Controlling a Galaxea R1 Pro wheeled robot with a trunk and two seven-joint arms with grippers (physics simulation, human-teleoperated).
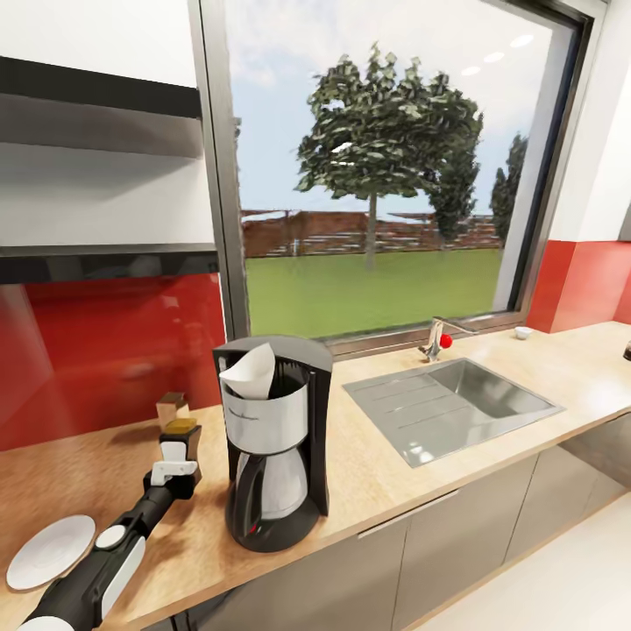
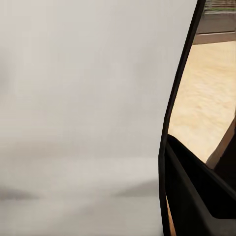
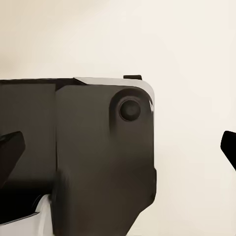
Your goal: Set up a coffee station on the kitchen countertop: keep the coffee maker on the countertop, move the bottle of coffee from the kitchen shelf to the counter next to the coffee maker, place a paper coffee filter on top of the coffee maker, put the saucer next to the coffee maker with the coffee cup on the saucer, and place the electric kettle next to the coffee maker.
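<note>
On the tabletop (image 1: pixel 386 473), the left hand (image 1: pixel 179 438) is clamped on the coffee jar (image 1: pixel 180 427) at nine o'clock of the coffee maker (image 1: pixel 273 443), which carries the paper filter (image 1: pixel 250 372); the right hand (image 3: pixel 118 152) has fingers apart.

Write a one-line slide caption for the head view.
Left gripper at the coffee jar beside the coffee maker, paper filter on top, saucer on the countertop.

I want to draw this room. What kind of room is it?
It looks like a kitchen: a steel sink with a tap is set in a long wooden countertop, and a coffee maker stands on it.
</note>
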